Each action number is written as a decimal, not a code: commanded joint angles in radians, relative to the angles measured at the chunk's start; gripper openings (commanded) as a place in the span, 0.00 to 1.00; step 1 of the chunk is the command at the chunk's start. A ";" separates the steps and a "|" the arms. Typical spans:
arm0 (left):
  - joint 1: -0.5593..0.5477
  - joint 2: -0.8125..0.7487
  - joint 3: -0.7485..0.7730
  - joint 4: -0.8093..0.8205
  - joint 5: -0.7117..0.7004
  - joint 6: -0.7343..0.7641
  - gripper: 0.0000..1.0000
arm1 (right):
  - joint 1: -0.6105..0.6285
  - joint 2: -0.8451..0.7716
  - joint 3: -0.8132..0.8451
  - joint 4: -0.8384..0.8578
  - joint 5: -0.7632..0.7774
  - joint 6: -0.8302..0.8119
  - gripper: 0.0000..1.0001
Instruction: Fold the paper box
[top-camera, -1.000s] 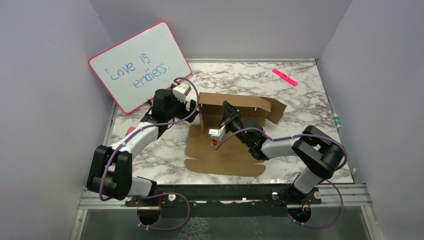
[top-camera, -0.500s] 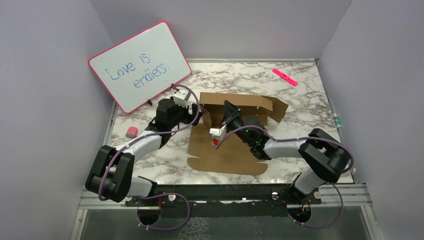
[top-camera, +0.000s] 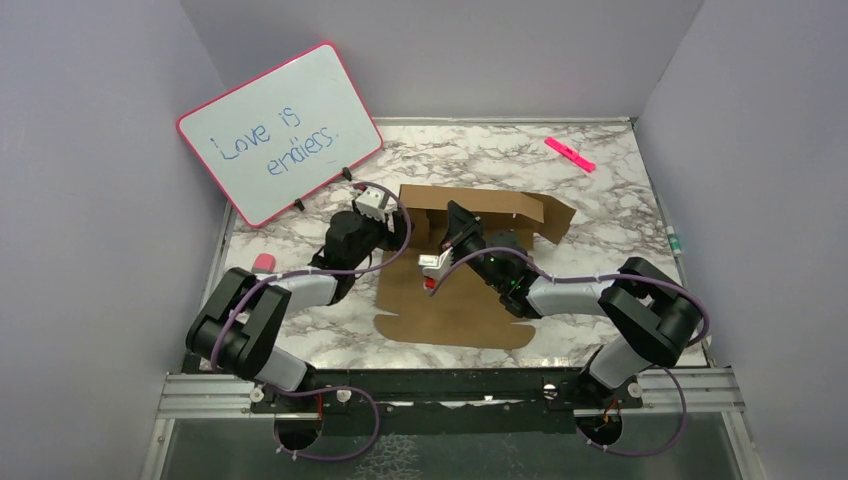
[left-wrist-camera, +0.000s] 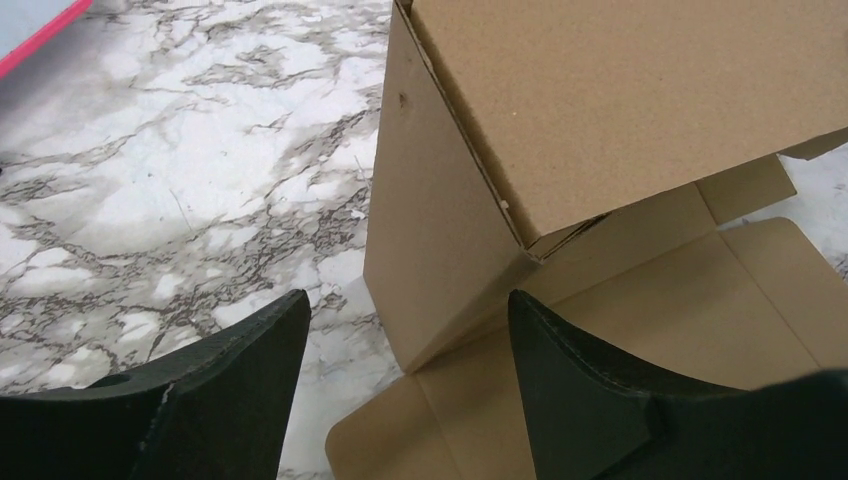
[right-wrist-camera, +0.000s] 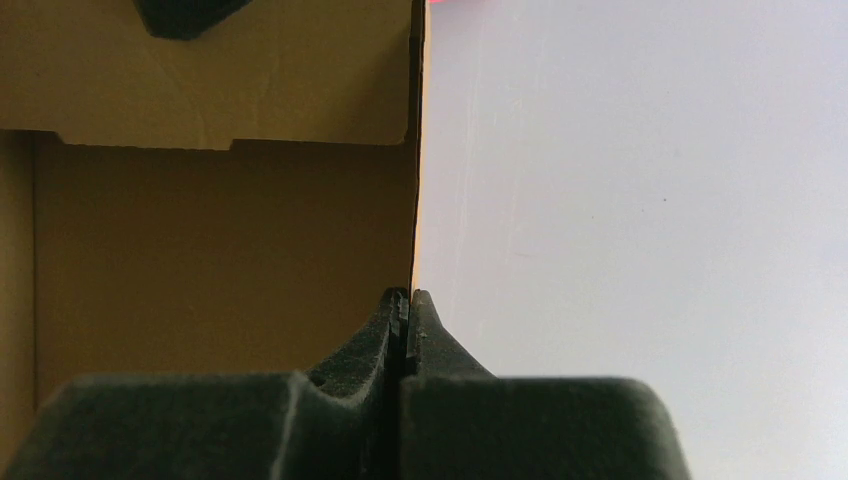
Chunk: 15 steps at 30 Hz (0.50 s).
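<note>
Lavender walls close round a white, grey-veined marble surface (top-camera: 620, 200), where a pink-framed whiteboard (top-camera: 280, 130) leans at the far left and a pink marker (top-camera: 570, 154) lies at the far right. The plain brown cardboard paper box (top-camera: 455, 310) sits mid-surface. Its front panel is flat and its rear and left walls are raised.

Over the last second the left arm has swung away from the whiteboard and in toward the box. The left tool (top-camera: 392, 232) now sits at the box's upright left corner. In the left wrist view the left tool (left-wrist-camera: 405, 310) is spread wide, and its black fingers (left-wrist-camera: 240, 380) stand on either side of that corner without touching it.

The right arm has hardly shifted. The right tool (top-camera: 455, 222) remains at the front edge of the box's top panel. In its own wrist view the right tool (right-wrist-camera: 407, 300) is pinched tight on the thin edge of that raised panel.

The flap at the box's left side is folded further inward than before. The change probably means the left side wall is being folded: one tool steadies the shape while the other lines up to grip or press that corner. The held panel is thin and could buckle if it is pushed unevenly.
</note>
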 joint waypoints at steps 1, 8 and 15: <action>-0.017 0.055 -0.027 0.206 -0.080 -0.003 0.71 | 0.011 -0.002 0.016 -0.034 -0.048 0.046 0.01; -0.042 0.102 -0.084 0.338 -0.215 0.026 0.64 | 0.011 -0.017 0.039 -0.086 -0.065 0.085 0.01; -0.057 0.182 -0.110 0.487 -0.295 0.004 0.61 | 0.011 0.001 0.040 -0.087 -0.068 0.102 0.01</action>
